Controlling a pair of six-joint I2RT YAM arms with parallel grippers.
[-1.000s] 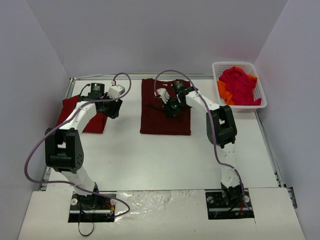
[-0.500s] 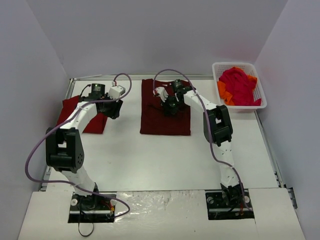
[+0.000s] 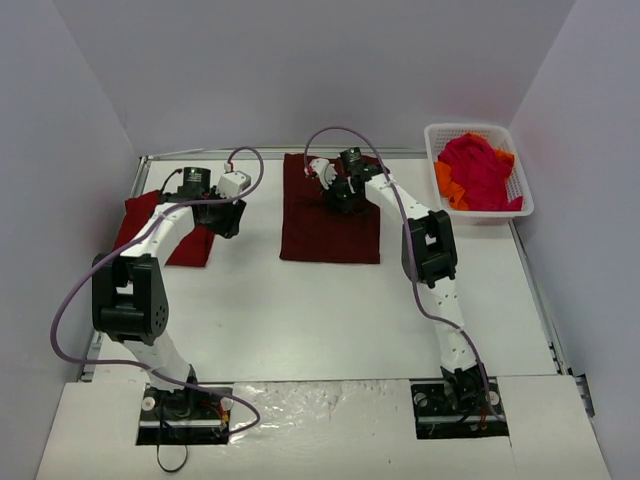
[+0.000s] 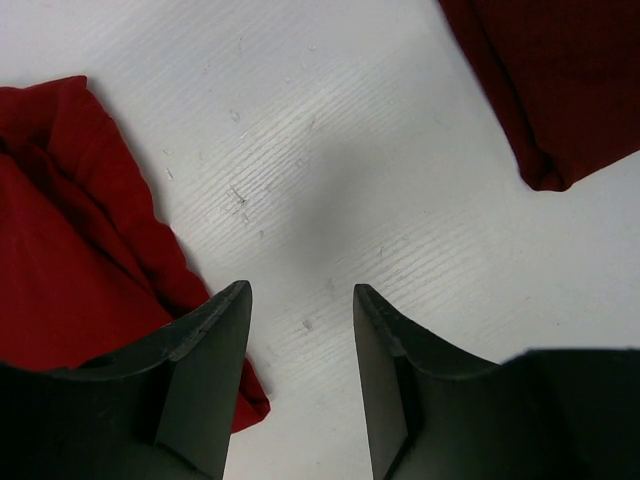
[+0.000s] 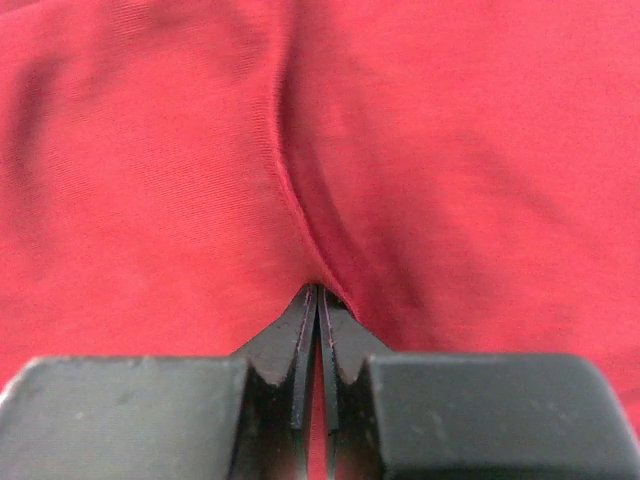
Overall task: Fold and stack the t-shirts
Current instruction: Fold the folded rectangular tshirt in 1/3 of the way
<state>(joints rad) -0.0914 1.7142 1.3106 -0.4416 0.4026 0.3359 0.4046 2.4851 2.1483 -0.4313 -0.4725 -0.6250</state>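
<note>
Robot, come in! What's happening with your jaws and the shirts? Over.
Left gripper: jaws open, empty, beside red t-shirt. Right gripper: jaws shut, pinching maroon t-shirt. Way clear.

dark maroon t-shirt (image 3: 330,228), white lattice basket (image 3: 470,127)

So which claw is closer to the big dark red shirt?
Right. The right claw is shut, touching the dark red shirt; the left claw hangs open off to its side, over the table.
</note>
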